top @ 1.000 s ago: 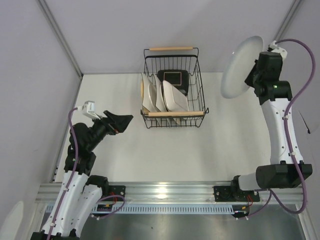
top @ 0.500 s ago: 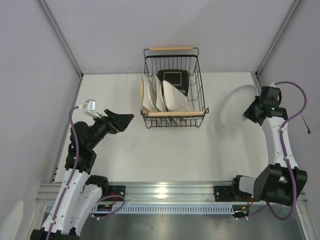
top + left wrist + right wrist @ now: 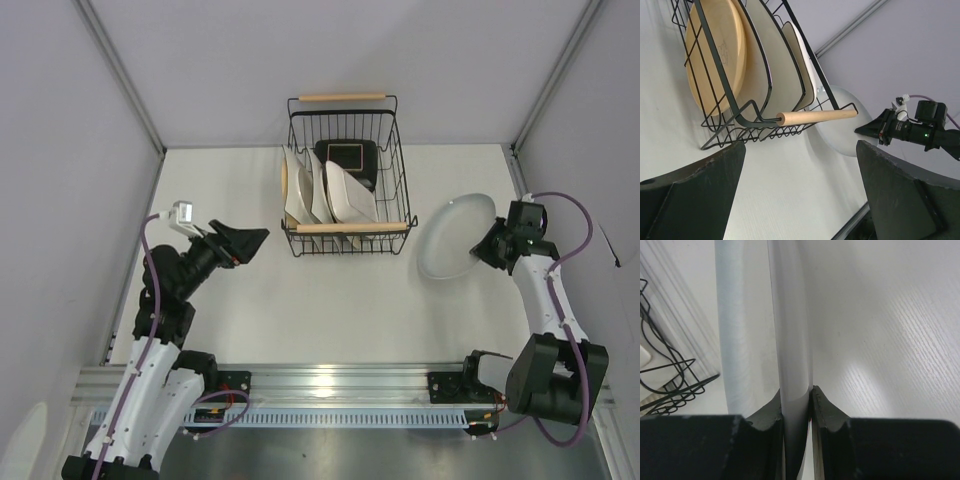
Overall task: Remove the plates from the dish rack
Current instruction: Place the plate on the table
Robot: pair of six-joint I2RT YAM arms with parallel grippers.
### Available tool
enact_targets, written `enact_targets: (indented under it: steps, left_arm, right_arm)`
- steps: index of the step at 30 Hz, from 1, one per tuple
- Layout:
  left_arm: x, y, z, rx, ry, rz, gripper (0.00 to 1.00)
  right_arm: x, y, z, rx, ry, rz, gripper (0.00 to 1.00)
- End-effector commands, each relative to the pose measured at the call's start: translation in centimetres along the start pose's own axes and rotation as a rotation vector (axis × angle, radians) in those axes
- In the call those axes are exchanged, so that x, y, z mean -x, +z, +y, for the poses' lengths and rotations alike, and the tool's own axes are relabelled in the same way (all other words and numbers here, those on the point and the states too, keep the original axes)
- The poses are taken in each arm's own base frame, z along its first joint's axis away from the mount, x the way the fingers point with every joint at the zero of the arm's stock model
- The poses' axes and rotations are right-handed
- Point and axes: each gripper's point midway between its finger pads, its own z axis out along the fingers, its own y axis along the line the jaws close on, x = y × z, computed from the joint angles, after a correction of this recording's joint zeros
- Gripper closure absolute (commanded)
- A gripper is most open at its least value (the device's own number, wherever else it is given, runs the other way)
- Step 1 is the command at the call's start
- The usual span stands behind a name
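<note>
A pale grey round plate (image 3: 452, 236) is being pinched by its rim in the right pincer (image 3: 487, 250), at about 4 o'clock from the dish rack (image 3: 398, 190) and apart from it. In the top view the plate is being held tilted, its long axis running from 1 o'clock to 7 o'clock and its face being turned towards the rack; whether its low edge is touching the table (image 3: 330, 310) cannot be told. In the right wrist view the plate (image 3: 790, 330) is being seen edge-on, rising towards 12 o'clock from between the two dark fingers (image 3: 829, 412), which are being pressed against both its sides.

The rack is being kept at 12 o'clock on the table, with one wooden handle (image 3: 350, 227) at its 6 o'clock end. Inside, a tan round plate (image 3: 284, 180) and white plates (image 3: 340, 195) are being stood on edge, their rims running roughly 12 to 6. A black-rimmed square plate (image 3: 348, 157) is being leaned at the rack's 12 o'clock end.

The left pincer (image 3: 243, 243) is being held spread wide and empty at 8 o'clock from the rack, pointing towards 3 o'clock.
</note>
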Motion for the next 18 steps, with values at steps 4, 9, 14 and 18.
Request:
enact_targets:
  steps: [4, 9, 14, 18]
  left_arm:
    - [0.1, 0.2, -0.8, -0.058, -0.007, -0.009, 0.00]
    - [-0.2, 0.2, -0.8, -0.065, -0.009, -0.004, 0.00]
    - [-0.2, 0.3, -0.9, -0.074, -0.007, -0.006, 0.00]
    - [-0.3, 0.4, -0.8, -0.076, -0.012, -0.003, 0.00]
  right_arm:
    - [4.4, -0.2, 2.9, 0.140, 0.033, -0.204, 1.00]
    - [4.0, 0.7, 2.4, 0.113, 0.031, -0.194, 1.00]
    - [2.4, 1.7, 1.1, 0.050, 0.067, -0.163, 1.00]
    - [-0.2, 3.4, -1.2, -0.026, 0.141, -0.128, 1.00]
